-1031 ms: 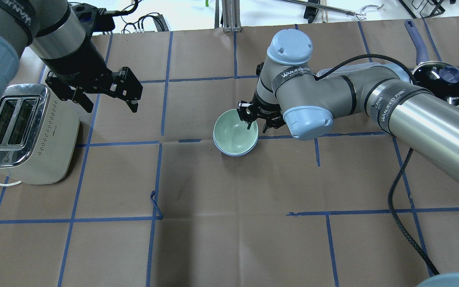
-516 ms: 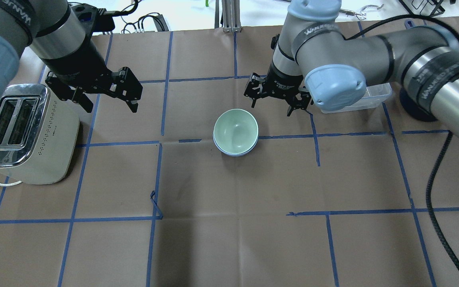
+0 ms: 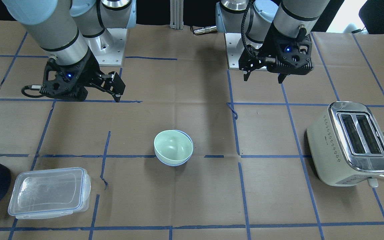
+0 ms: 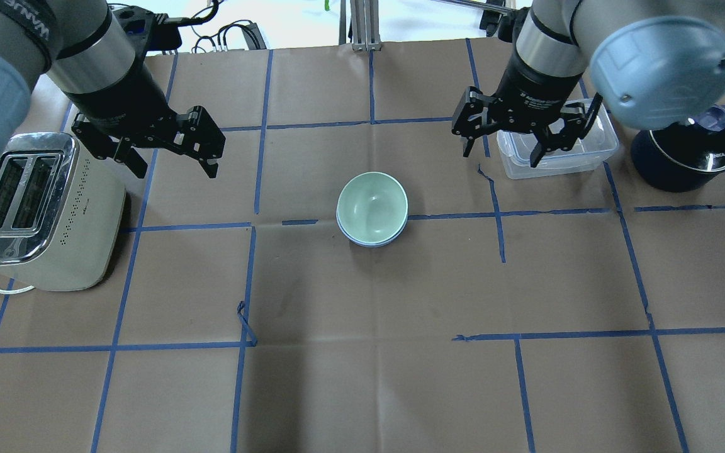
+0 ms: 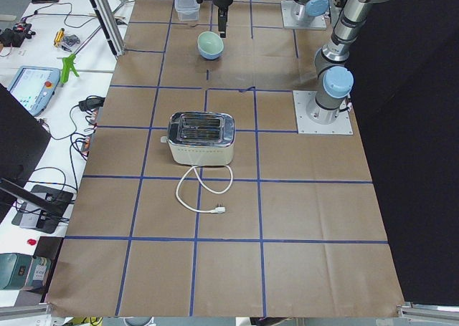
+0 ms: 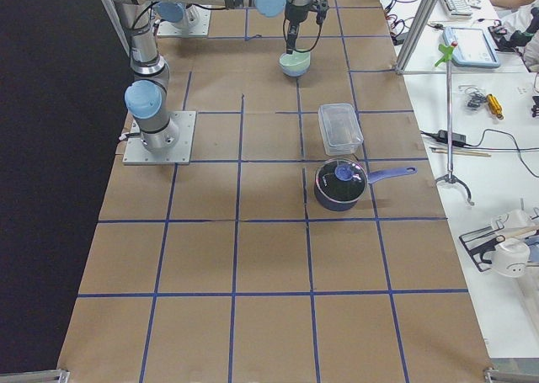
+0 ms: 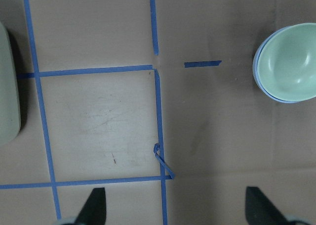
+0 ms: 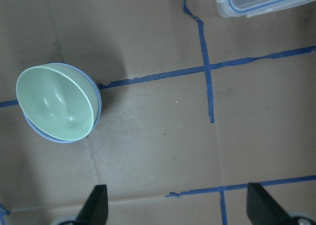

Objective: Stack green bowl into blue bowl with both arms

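Observation:
The green bowl (image 4: 372, 202) sits nested inside the blue bowl (image 4: 369, 242), of which only the rim shows, at the table's middle. Both also show in the front view, green bowl (image 3: 173, 146) in blue bowl (image 3: 175, 164), and in the right wrist view, green bowl (image 8: 54, 104) in blue bowl (image 8: 97, 106). My left gripper (image 4: 175, 165) is open and empty, high beside the toaster, well left of the bowls. My right gripper (image 4: 501, 156) is open and empty, raised to the right of the bowls, by the clear container.
A cream toaster (image 4: 35, 207) stands at the left edge with its cord trailing. A clear lidded container (image 4: 564, 148) and a dark pot (image 4: 683, 151) stand at the far right. Blue tape lines cross the brown paper cover.
My right gripper has left the green bowl's rim, risen and moved right to beside the clear container. The nested bowls and my left arm have not moved.

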`<control>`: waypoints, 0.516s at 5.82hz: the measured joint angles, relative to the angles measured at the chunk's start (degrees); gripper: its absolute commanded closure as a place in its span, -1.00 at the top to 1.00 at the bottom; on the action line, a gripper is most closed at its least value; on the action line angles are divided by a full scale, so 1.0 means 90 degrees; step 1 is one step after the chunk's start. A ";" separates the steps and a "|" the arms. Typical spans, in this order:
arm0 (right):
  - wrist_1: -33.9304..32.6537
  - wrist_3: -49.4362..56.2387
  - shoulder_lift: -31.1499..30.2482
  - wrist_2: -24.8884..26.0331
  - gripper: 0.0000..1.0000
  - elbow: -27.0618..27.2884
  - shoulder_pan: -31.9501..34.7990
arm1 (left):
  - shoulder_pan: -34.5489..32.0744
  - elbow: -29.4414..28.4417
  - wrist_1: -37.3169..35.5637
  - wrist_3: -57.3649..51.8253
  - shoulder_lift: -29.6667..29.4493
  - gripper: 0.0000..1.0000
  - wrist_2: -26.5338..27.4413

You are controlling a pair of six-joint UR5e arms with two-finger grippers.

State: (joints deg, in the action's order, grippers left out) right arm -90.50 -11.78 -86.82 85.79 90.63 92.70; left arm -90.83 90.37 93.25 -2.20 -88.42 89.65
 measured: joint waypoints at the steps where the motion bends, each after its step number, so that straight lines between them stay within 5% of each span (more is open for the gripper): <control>1: 0.0243 0.0212 -0.0218 0.0239 1.00 0.0008 -0.0053 | -0.0003 -0.0002 -0.0003 0.0000 -0.0003 0.96 -0.0003; 3: 0.0385 0.0500 -0.0455 0.0548 1.00 0.0043 -0.0086 | -0.0005 0.0002 -0.0009 0.0000 -0.0008 0.96 -0.0016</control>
State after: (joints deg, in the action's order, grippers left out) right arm -87.04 -7.29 -90.92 90.72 91.01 91.92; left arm -90.88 90.39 93.17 -2.20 -88.49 89.50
